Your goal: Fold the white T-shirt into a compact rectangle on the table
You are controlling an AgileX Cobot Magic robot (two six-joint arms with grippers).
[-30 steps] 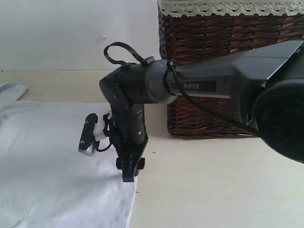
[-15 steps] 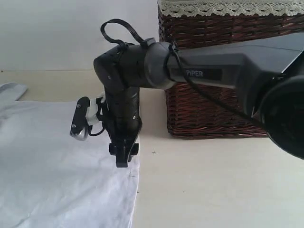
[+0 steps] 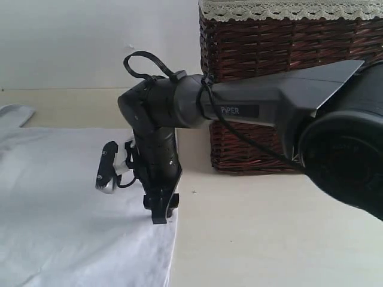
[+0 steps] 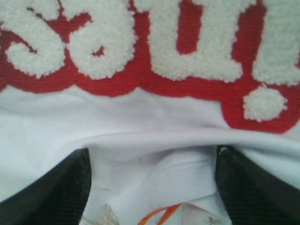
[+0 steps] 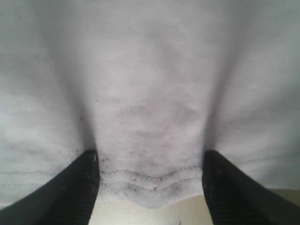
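The white T-shirt (image 3: 60,209) lies spread flat on the table (image 3: 269,239), filling the left of the exterior view. My right gripper (image 3: 160,216) points down onto the shirt's right edge. In the right wrist view the right gripper (image 5: 150,154) stands open, its fingers wide apart on either side of the stitched hem (image 5: 150,180), with a strip of table (image 5: 154,215) beyond. My left gripper (image 4: 153,152) is open too, pressed over the collar fold (image 4: 154,140) and orange tag (image 4: 157,216), just beside the white fuzzy letters (image 4: 187,37) on red. The left arm is out of the exterior view.
A dark brown wicker basket (image 3: 287,89) with cream lace trim stands at the back right, close behind the right arm. A sleeve (image 3: 15,112) of the shirt lies at the far left. Bare table stretches right of the shirt's edge.
The right gripper lifted and drew back along the shirt's right edge, then came down again onto the hem a little farther back. The hem edge shifted slightly.
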